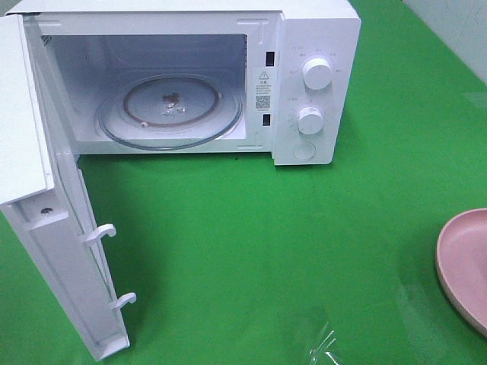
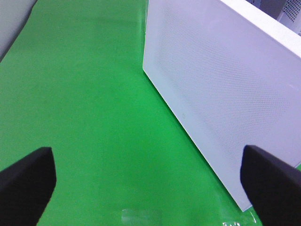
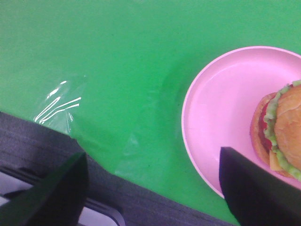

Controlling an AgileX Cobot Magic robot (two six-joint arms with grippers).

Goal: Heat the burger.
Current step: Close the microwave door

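The burger (image 3: 282, 132), with a golden bun, green lettuce and a red tomato slice, lies on a round pink plate (image 3: 221, 108) and shows only in the right wrist view, cut by the frame edge. My right gripper (image 3: 153, 188) is open beside the plate's rim, with nothing between its dark fingers. One finger (image 3: 254, 188) overlaps the plate's near edge. In the high view only part of the plate (image 1: 466, 262) shows at the right edge. My left gripper (image 2: 150, 183) is wide open over green cloth, next to the outer face of the microwave door (image 2: 221, 89). Neither gripper appears in the high view.
The white microwave (image 1: 316, 46) stands at the back with its door (image 1: 65, 251) swung fully open to the left. A glass turntable (image 1: 171, 110) lies inside. Two knobs (image 1: 317, 74) sit on its right panel. A clear tape patch (image 1: 323, 346) shines near the front edge.
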